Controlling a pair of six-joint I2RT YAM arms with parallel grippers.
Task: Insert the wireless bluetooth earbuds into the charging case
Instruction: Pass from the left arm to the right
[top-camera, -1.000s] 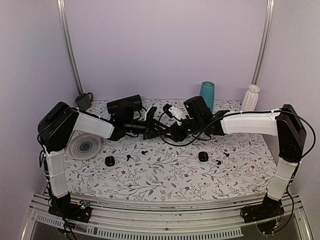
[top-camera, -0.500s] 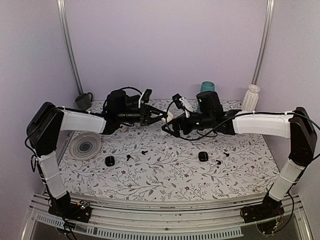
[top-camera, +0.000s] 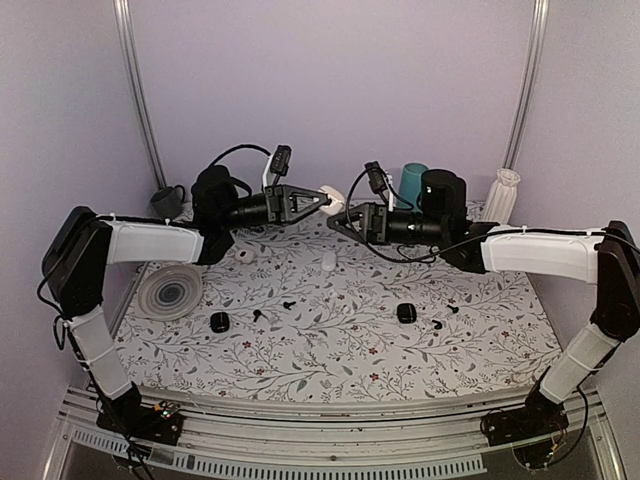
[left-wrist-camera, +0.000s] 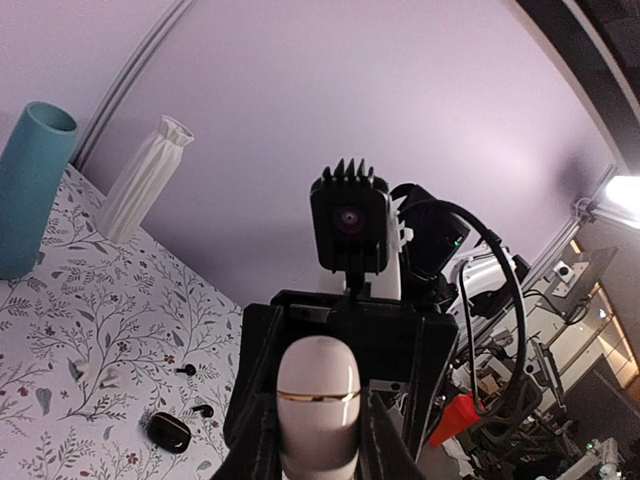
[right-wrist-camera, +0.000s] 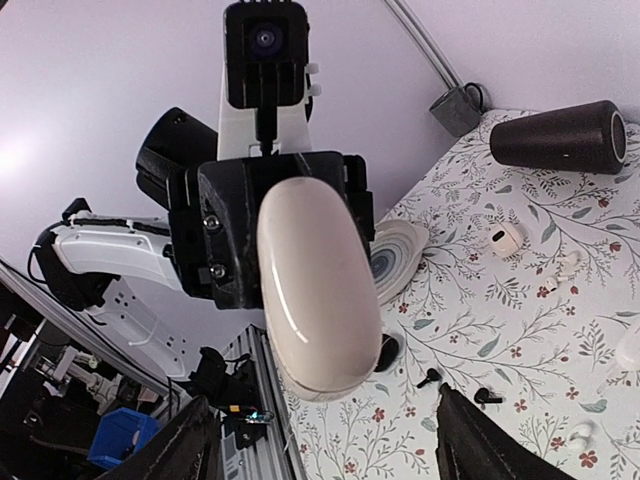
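My left gripper (top-camera: 322, 200) is raised above the back of the table and is shut on a closed white charging case (top-camera: 333, 200). The case stands between its fingers in the left wrist view (left-wrist-camera: 318, 395). My right gripper (top-camera: 342, 222) faces it from the right, open and empty, its fingers wide apart beside the case (right-wrist-camera: 315, 290). White earbuds (right-wrist-camera: 570, 262) (top-camera: 328, 262) and black earbuds (top-camera: 288, 302) (top-camera: 437, 324) lie loose on the table. Two black cases (top-camera: 219, 321) (top-camera: 405, 312) also lie there.
A striped plate (top-camera: 168, 293) lies at the left and a grey mug (top-camera: 167, 203) stands at the back left. A teal cylinder (top-camera: 413, 185) and a white vase (top-camera: 502, 195) stand at the back right. A dark cylinder (right-wrist-camera: 555, 137) lies near the mug.
Both arms have risen from low over the table. The left gripper has lifted the white case up. The right gripper has drawn level, facing it.
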